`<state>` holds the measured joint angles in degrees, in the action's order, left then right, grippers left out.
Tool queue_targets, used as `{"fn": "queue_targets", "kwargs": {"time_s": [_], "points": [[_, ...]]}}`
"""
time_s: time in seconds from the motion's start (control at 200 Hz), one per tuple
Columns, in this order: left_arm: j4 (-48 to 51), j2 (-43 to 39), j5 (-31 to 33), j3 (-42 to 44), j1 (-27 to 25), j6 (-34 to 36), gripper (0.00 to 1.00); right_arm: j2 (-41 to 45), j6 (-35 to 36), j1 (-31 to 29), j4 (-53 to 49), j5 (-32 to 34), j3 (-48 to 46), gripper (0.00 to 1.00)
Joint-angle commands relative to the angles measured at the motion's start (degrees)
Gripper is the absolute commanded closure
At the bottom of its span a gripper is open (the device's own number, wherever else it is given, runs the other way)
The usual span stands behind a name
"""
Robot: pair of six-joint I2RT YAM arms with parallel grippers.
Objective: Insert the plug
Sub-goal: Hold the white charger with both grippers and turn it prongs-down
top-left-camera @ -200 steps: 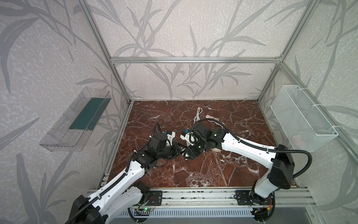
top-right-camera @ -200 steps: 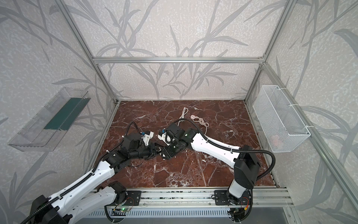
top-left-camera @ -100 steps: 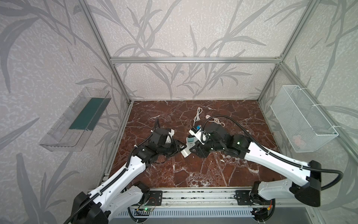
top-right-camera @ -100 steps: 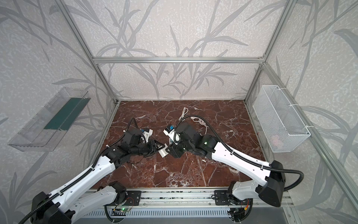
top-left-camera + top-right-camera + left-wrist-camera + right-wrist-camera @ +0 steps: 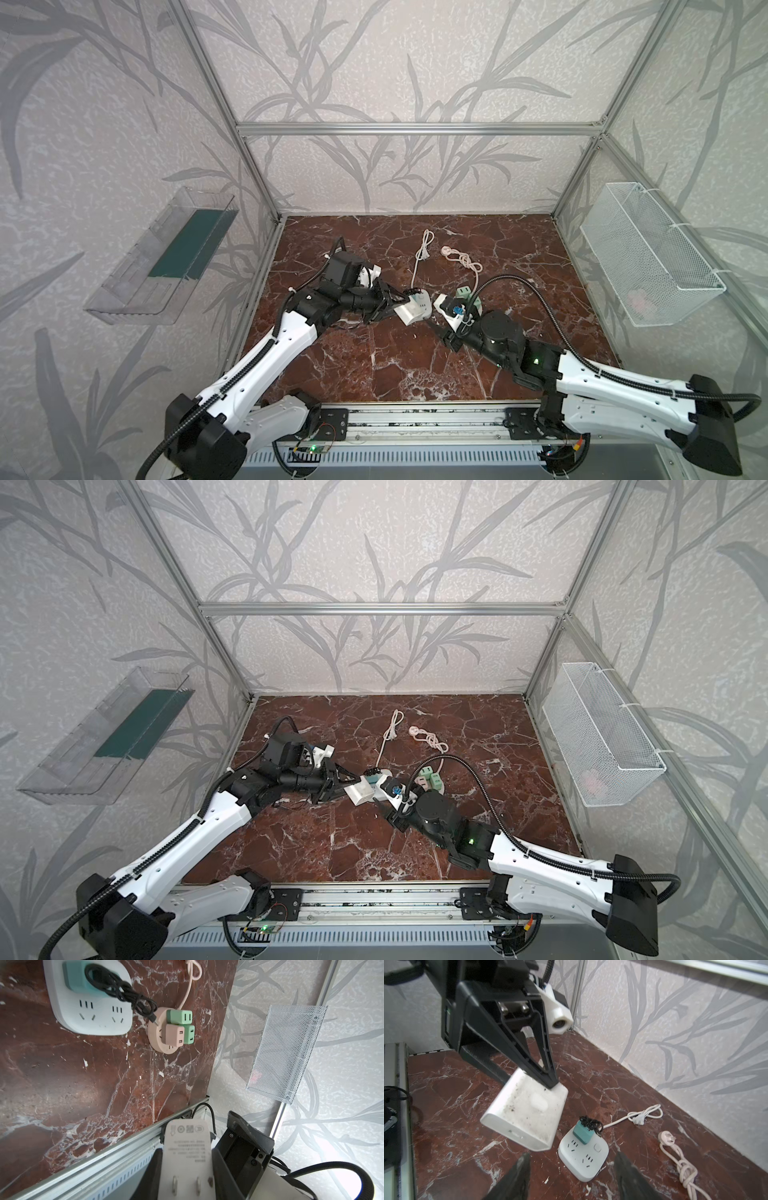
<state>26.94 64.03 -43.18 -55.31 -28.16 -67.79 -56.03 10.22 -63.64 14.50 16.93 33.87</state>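
My left gripper (image 5: 186, 1153) is shut on a white block-shaped plug (image 5: 187, 1147), whose two metal prongs show in the left wrist view. In both top views it holds the plug (image 5: 409, 316) (image 5: 360, 792) tilted above the marble floor. Just beyond lies a white power strip (image 5: 583, 1153) (image 5: 91, 1012) with a teal plug (image 5: 582, 1132) and black cord in one socket. My right gripper (image 5: 572, 1155) is open and empty, a little short of the strip and beside the held plug (image 5: 525, 1113).
A round pink socket (image 5: 164, 1043) (image 5: 469, 297) carries green and pink adapters. A loose white cable (image 5: 424, 249) and a knotted pink cable (image 5: 461, 259) lie further back. A wire basket (image 5: 648, 266) hangs on the right wall, a clear tray (image 5: 166, 257) on the left.
The right gripper has drawn back from the left gripper and the plug, toward the right and up, with its jaws apart. The left gripper keeps hold of the white plug.
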Motion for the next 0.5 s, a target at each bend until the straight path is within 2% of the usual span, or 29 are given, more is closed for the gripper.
{"fn": "queue_targets", "kwargs": {"time_s": [0.0,0.295,0.495], "points": [[-3.88,-0.34,-5.29,0.77,-0.19,-5.06,1.0,-1.3,9.52,-3.28,10.44,5.24,-0.49,0.37],[-8.91,-0.42,-7.42,2.93,-0.15,-7.93,1.0,-5.73,20.1,-10.63,11.97,11.48,1.06,0.38],[-9.11,-1.49,-8.04,2.66,-0.3,-7.74,1.0,-9.2,23.17,-10.89,13.54,14.81,2.42,0.41]]}}
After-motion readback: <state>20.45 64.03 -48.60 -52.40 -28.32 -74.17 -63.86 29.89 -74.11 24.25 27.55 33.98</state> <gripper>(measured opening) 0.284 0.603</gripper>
